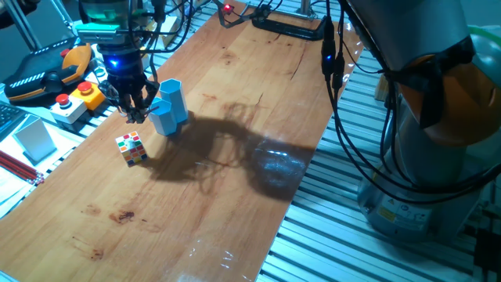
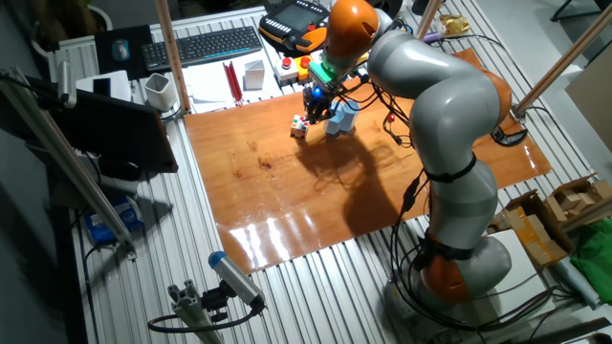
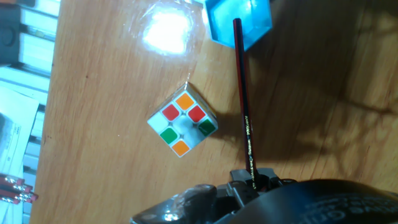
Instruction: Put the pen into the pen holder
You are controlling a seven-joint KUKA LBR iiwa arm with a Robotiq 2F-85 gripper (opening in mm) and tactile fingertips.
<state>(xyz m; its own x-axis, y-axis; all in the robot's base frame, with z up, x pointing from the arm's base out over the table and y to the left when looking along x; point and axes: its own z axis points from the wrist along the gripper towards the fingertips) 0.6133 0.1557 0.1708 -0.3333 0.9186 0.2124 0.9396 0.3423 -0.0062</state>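
My gripper (image 1: 135, 110) is shut on the pen (image 3: 244, 106), a thin reddish-brown stick. In the hand view the pen runs from my fingers at the bottom edge up to the rim of the pen holder (image 3: 239, 22), and its far end lies over the blue opening. The pen holder (image 1: 168, 106) is two joined light blue tubes standing upright, just right of my gripper. It also shows in the other fixed view (image 2: 339, 117), beside my gripper (image 2: 314, 113). In the fixed views the pen is too small to make out.
A small multicoloured cube (image 1: 131, 147) (image 3: 182, 122) sits on the wooden table just left of the pen. A bundle of red pencils (image 1: 19, 166), a white box (image 1: 35, 137) and a red-button box (image 1: 74, 98) lie off the table's left edge. Cables hang at the right.
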